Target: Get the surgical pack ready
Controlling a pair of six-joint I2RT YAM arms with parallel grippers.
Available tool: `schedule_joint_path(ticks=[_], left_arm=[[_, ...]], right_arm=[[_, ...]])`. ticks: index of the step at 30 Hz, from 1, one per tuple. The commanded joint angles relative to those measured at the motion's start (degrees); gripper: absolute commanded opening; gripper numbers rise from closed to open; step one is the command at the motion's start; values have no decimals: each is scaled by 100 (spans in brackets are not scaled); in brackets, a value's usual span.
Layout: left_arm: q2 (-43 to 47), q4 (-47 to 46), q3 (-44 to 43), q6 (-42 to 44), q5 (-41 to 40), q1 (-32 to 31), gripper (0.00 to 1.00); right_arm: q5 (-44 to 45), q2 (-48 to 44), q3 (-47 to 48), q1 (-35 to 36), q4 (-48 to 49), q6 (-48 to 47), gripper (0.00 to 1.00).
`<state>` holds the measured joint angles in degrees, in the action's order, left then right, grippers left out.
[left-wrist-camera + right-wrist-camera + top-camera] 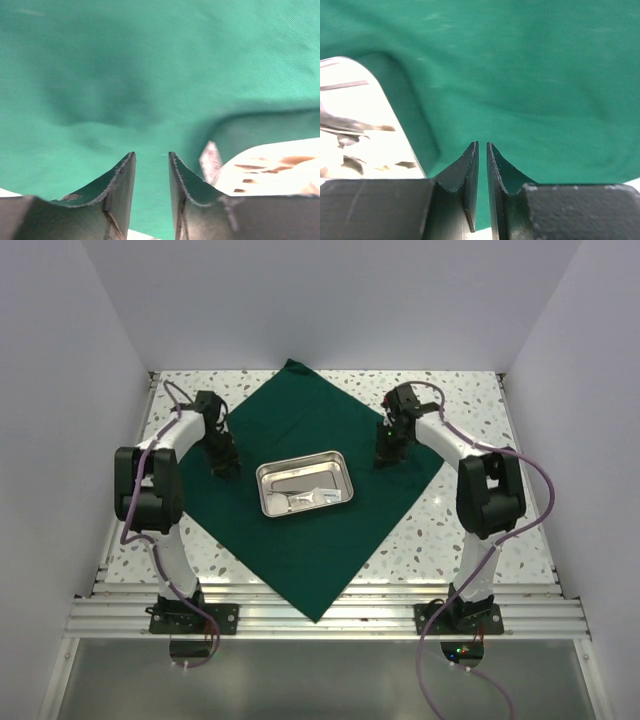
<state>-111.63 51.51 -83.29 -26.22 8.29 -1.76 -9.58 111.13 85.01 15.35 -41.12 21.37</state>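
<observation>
Left gripper [151, 156] stands with its fingers spread and nothing between them, low over the green cloth [300, 405]. The right gripper [482, 145] is barely parted, a thin slit with nothing pinched in it. We note the cloth lies flat as a diamond on the table [465, 405], corners pointing far, near, left and right. The steel tray [290, 480] sits at its middle, between the two claws and just inboard of each, holding thin instruments and gauze [312, 498]. Its long axis runs left to right, the right end tilted slightly away. Neither arm looks clearly nearer to it. We judge the next move is wrapping: the right corner lies outboard of the right claw, while the left corner is largely hidden by the left arm.
</observation>
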Motion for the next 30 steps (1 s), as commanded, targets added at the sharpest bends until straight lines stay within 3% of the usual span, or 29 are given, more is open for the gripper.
schedule_joint_path(ticks=[1,14,30], left_arm=[[72,-176,198,-173,393,-377,35],[-341,-123,111,-393,585,-984,30],[-649,53,-566,-577,348,-817,32]], right_arm=[[79,224,287,178,-238,-36,15],[-43,866,947,899,-414,43,15],[-430,1508,2009,1154,-616,96,15]])
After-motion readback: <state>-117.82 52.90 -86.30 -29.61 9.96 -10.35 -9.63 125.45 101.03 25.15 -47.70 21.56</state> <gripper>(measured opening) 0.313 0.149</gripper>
